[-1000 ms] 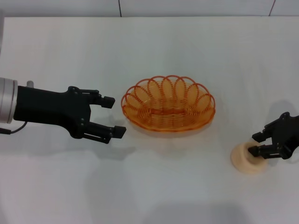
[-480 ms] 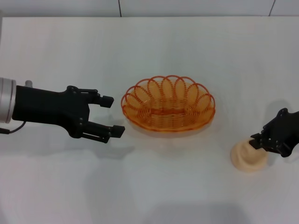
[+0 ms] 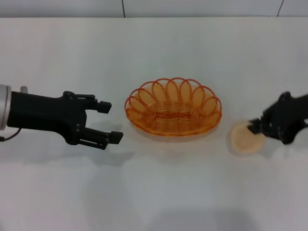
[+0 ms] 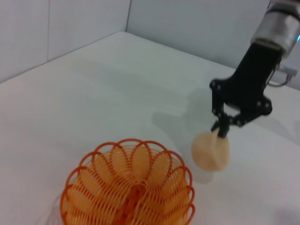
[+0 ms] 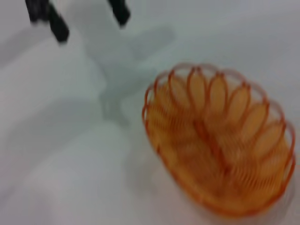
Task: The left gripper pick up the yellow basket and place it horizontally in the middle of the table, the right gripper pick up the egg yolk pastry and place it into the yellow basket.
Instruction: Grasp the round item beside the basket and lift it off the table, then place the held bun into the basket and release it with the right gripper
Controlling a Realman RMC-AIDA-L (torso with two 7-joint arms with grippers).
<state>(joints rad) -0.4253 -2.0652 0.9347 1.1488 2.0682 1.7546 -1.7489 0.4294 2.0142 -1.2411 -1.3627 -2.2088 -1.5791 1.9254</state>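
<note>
Near the middle of the white counter (image 3: 159,192): the yellow basket (image 3: 173,107), oval, lying flat on its woven base with its long side running left to right, scalloped loops of the rim upward, nothing inside.

Left of the basket, near but not touching: the left pincer (image 3: 107,121), hovering well above the counter, tips pointed at the basket's left end, both black fingers spread wide with only air between them. Behind it, a black arm running off toward the left edge and a sliver of silver cuff.

Right of the basket, just beside its right end but apart from the rim: the egg yolk pastry (image 3: 244,138), pale cream, tilted so the flat round base faces the head camera. Clamped on the pastry's upper right edge: the right pincer (image 3: 254,127), fingers closed against it. From the left wrist camera, the same pastry (image 4: 211,150) hanging under the closed tips of the right pincer (image 4: 222,128), raised off the counter with a faint shadow beneath. Whether any part of the pastry touches the surface: cannot tell from the head view.
</note>
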